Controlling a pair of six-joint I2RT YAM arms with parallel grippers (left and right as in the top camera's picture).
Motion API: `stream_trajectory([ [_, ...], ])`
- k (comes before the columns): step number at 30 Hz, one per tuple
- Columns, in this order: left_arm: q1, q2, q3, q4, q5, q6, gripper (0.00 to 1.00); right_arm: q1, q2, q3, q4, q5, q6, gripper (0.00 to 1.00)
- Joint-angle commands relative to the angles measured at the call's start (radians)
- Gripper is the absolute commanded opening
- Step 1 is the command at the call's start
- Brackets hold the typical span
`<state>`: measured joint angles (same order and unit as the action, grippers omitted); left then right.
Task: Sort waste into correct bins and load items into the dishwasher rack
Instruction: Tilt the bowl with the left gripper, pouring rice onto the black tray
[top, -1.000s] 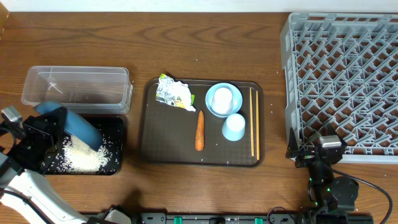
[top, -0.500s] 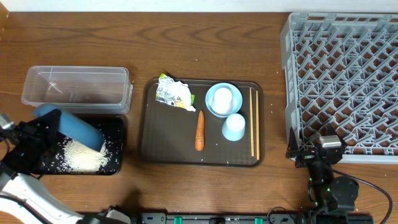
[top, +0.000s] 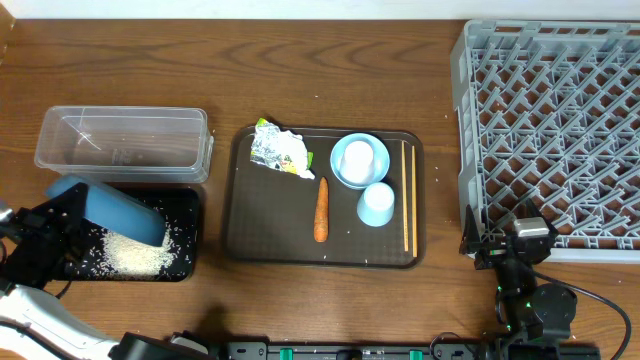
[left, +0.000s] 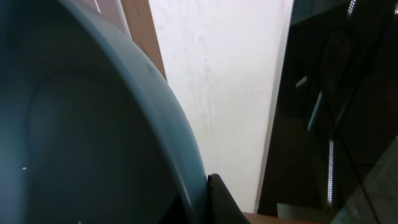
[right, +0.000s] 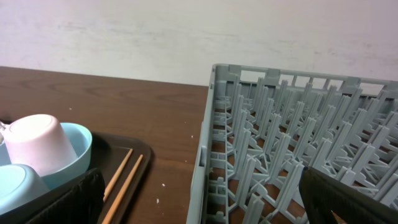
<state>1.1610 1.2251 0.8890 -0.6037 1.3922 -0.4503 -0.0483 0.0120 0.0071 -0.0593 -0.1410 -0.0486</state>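
At far left, the left gripper (top: 72, 215) clamps the rim of the dark blue bowl (top: 118, 212), which is tipped over the black tray (top: 190, 240) where a heap of rice (top: 135, 257) lies. The clear tub (top: 125, 140) sits just beyond. The brown serving tray (top: 260, 215) at centre carries the foil wrapper (top: 279, 150), the carrot (top: 321, 210), a whitish cup (top: 358, 160) in the small light blue bowl (top: 340, 172), a light blue cup (top: 377, 205) and the chopsticks (top: 407, 198). At right, the right gripper (top: 505, 238) rests empty with jaws wide, by the near-left corner of the dishwasher rack (top: 555, 110).
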Motion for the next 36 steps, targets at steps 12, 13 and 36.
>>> stream_trajectory([
  [12,0.035,0.025,0.005,-0.047,0.051,0.089,0.06,-0.005,-0.003,-0.002,-0.004,0.002,-0.013,0.99],
  [13,0.035,0.027,0.005,-0.072,0.093,0.092,0.06,-0.005,-0.003,-0.002,-0.004,0.002,-0.013,0.99],
  [36,0.003,-0.062,0.005,-0.132,0.173,0.183,0.06,-0.005,-0.003,-0.002,-0.004,0.002,-0.013,0.99],
])
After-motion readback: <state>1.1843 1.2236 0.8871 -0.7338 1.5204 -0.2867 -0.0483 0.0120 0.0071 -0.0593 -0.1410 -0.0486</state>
